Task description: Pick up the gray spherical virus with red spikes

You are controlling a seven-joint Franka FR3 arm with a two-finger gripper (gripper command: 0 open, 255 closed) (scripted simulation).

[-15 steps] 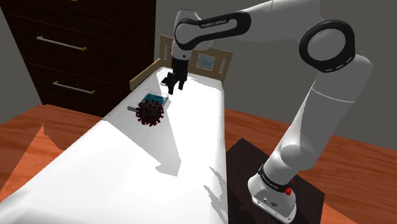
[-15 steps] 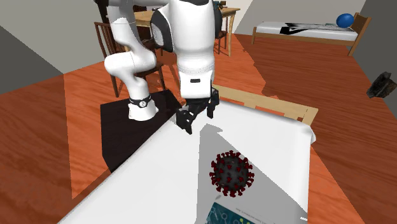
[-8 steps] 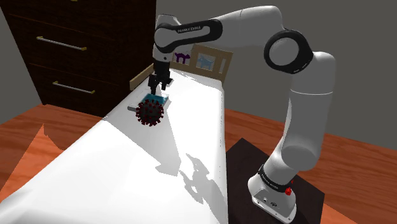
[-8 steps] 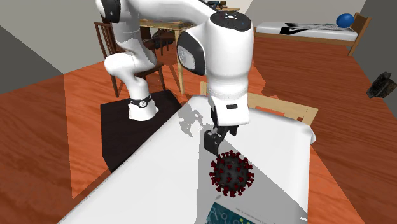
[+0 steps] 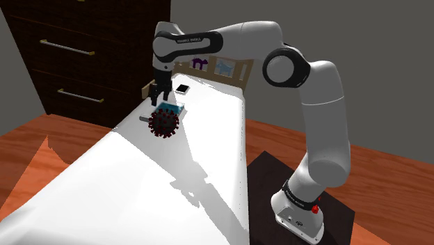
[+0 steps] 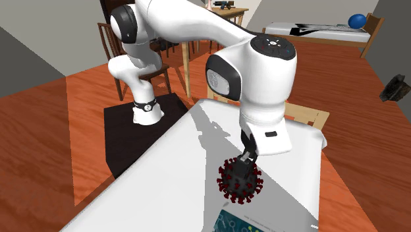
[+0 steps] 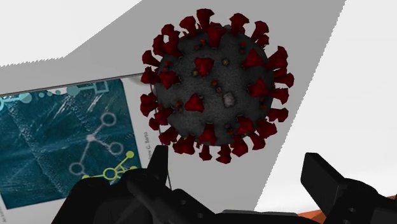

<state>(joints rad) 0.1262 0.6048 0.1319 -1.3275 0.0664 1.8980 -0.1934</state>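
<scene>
A dark gray ball studded with red spikes, the virus (image 5: 163,123), rests on the white surface (image 5: 139,188) beside a teal printed card (image 5: 170,108). My gripper (image 5: 161,94) hangs just above and behind it in the shoulder view. In the second exterior view the gripper (image 6: 247,158) sits right over the virus (image 6: 239,180), with the hand covering most of the fingers. The wrist view has the virus (image 7: 216,83) ahead of the gripper (image 7: 238,175). Both black fingers stand wide apart, open, and touch nothing. The card (image 7: 63,140) lies beside the ball.
A dark dresser (image 5: 90,56) stands past the surface's left edge in the shoulder view. A small black flat object (image 5: 182,88) and framed pictures (image 5: 226,67) lie at the far end. The stand (image 5: 299,209) is at lower right. Wooden chairs (image 6: 112,39) stand behind the arm.
The arm has swung toward the shoulder view's left, carrying the gripper from the far end of the surface to directly over the virus. The virus has not moved.
</scene>
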